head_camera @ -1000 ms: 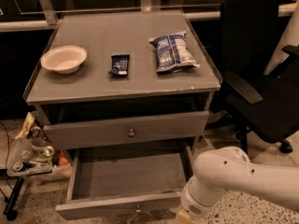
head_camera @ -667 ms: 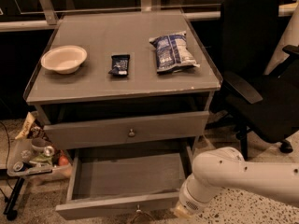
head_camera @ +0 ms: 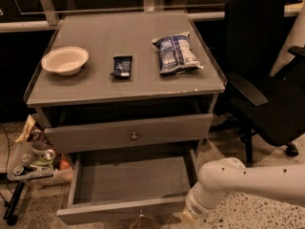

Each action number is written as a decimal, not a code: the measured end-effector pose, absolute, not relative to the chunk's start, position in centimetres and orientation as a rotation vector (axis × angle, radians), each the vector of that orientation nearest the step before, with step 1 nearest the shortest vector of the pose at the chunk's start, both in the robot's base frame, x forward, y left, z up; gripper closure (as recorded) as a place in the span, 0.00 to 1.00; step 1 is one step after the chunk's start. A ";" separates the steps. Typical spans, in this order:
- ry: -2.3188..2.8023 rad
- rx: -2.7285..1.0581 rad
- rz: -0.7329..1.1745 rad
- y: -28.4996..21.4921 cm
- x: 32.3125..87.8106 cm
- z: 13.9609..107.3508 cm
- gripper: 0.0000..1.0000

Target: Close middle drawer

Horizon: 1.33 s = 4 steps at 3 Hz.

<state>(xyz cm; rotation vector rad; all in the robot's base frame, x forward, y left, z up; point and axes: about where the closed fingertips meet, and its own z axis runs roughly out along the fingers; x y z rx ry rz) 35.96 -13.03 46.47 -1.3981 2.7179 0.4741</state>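
One grey cabinet (head_camera: 95, 87) fills most of the view, with a flat top and two drawer fronts seen below it. A black office chair (head_camera: 267, 80) is placed just beside its right side, on a speckled floor.

The middle drawer (head_camera: 128, 180) is the lower of the two fronts. It stands far out toward the camera, so its bare grey inside is fully exposed and its front lies near the bottom edge of the view. A white robot arm (head_camera: 248, 180) is reached in from the right, low down, near the drawer's right front corner. Above, the upper drawer front (head_camera: 95, 135) is seen set well back from the middle one.

A clear tray (head_camera: 28, 175) of small clutter is held on a black stand at the cabinet's left.

On the top, a blue-and-white snack bag (head_camera: 176, 54) is laid at the right, a pale bowl (head_camera: 65, 60) at the left, and a small dark packet (head_camera: 122, 66) between them, all apart.

The gripper (head_camera: 188, 217) is found at the bottom edge, just beside the right end of the middle drawer's front; whether it is open or closed cannot be told. A small metal knob (head_camera: 140, 213) is centred on that front.
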 end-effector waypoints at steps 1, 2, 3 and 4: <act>2.742 -1.373 0.465 -13.9 36.9 44.1 1.00; 2.751 -1.348 0.451 -14.7 38.2 42.2 1.00; 2.748 -1.350 0.416 -15.2 39.7 41.3 1.00; 2.738 -1.357 0.399 -15.4 40.9 41.0 1.00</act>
